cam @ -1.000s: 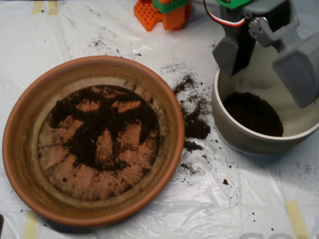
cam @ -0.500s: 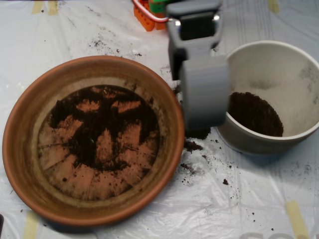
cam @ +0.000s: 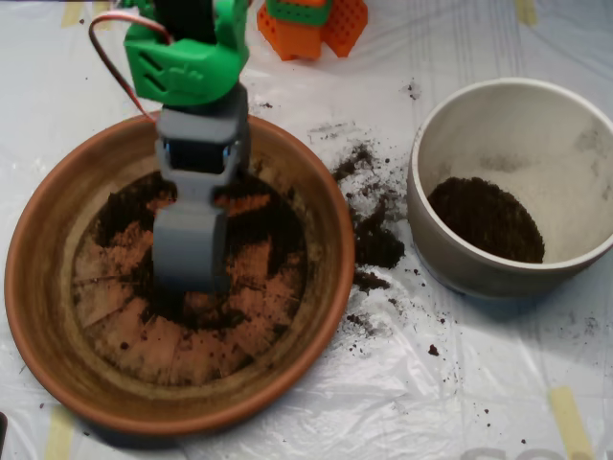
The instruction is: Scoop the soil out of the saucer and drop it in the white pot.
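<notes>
Bright, even light; glare on plastic sheet (cam: 498,383); gripper (cam: 192,254) perhaps motion-blurred.

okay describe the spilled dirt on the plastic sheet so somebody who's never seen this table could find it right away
Start at the big terracotta saucer on the left and the white pot on the right. In the gap between them, on the crinkled plastic sheet, lies a dark crumbly trail of spilled soil. Unlike the soil inside either vessel, it sits loose on the bare sheet.
</notes>
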Robot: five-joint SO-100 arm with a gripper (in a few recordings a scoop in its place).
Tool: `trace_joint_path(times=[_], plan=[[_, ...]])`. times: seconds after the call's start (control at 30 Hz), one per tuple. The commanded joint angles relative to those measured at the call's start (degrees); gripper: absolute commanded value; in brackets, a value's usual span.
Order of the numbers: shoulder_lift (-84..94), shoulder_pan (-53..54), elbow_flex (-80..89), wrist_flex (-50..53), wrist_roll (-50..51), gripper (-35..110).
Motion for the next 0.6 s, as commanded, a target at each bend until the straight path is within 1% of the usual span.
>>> trace_joint_path(times=[0.0,0.23,0.4,0.57], plan=[[-1.49,3.96,-0.35,-1.85,-3.16,51],[-9.84,7.65,-1.14,-3.96,-7.38,56],[-17.05,9.67,-5.36,-3.52,-9.32,59],[-21.53,10.99,-10.55,-2.81,-9.84,59]])
